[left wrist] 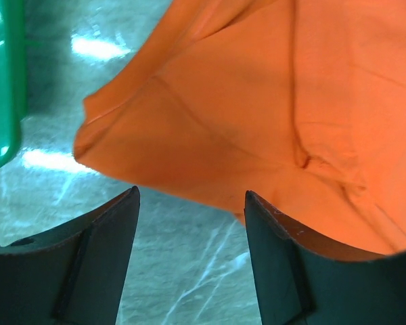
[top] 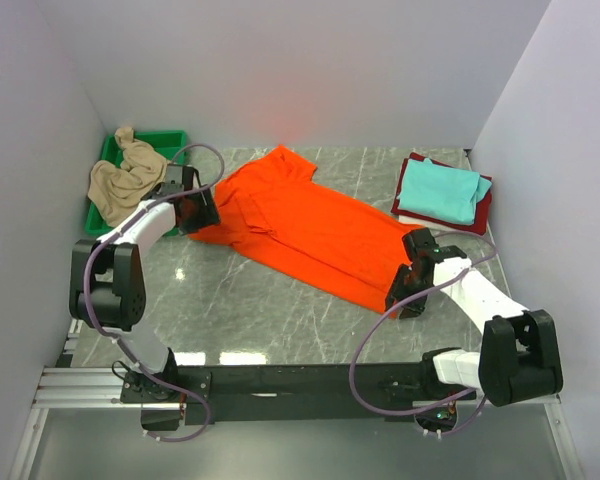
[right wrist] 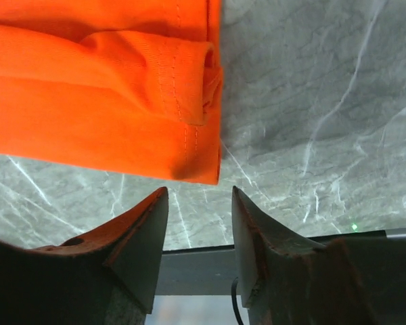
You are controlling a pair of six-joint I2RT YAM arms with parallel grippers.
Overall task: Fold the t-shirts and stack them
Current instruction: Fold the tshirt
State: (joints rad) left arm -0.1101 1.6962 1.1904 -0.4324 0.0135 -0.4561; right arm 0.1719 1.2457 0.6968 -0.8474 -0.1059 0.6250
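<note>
Left wrist view: your left pincer (left wrist: 193, 203) is released, jaws apart with nothing between them. The orange t-shirt (left wrist: 271, 108) has its edge just past the tips, on the marble tabletop (left wrist: 176, 271).

Right wrist view: your right pincer (right wrist: 199, 196) is likewise released, with the folded hem corner just ahead of it.

From the top view you see the shirt spread diagonally between both arms. A beige t-shirt (top: 125, 178) is heaped in the green tray (top: 175, 136) at far left. A teal t-shirt (top: 440, 190) sits folded on a dark red t-shirt (top: 483, 208) at far right.
</note>
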